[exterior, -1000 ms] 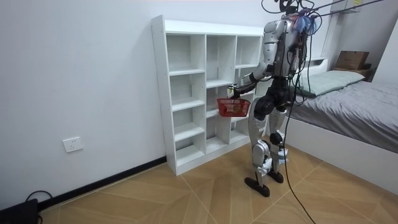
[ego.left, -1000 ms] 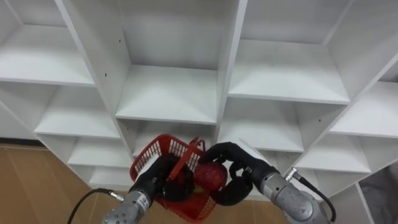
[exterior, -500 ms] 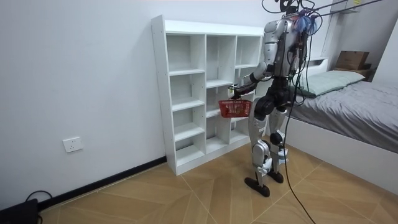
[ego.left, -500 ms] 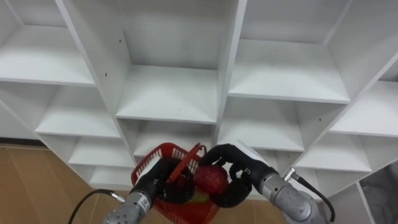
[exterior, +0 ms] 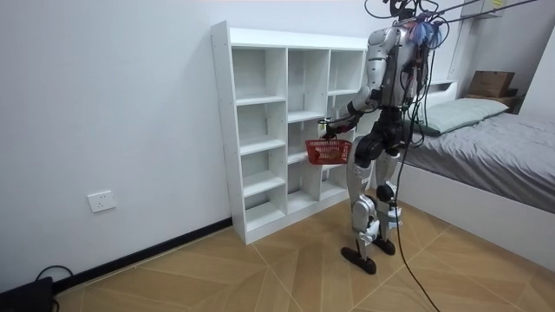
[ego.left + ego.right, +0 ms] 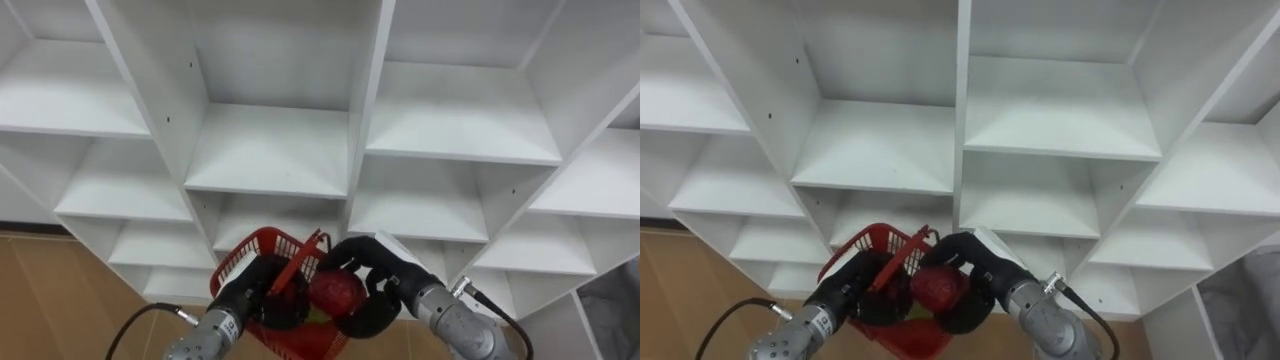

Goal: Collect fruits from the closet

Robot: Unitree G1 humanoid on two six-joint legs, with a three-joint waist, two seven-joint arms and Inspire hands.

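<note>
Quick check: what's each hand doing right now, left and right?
Left hand: closed on the red basket.
Right hand: closed round a red fruit, over the basket.

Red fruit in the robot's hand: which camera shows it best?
The left eye view: the red fruit shows close up, clasped by the right hand over the red basket. The right eye view shows it much the same. In the room view it is too small to make out.

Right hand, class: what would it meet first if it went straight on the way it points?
Probably the red basket held by the left hand: the right hand, curled round a red fruit, points into it; depth unclear.
</note>
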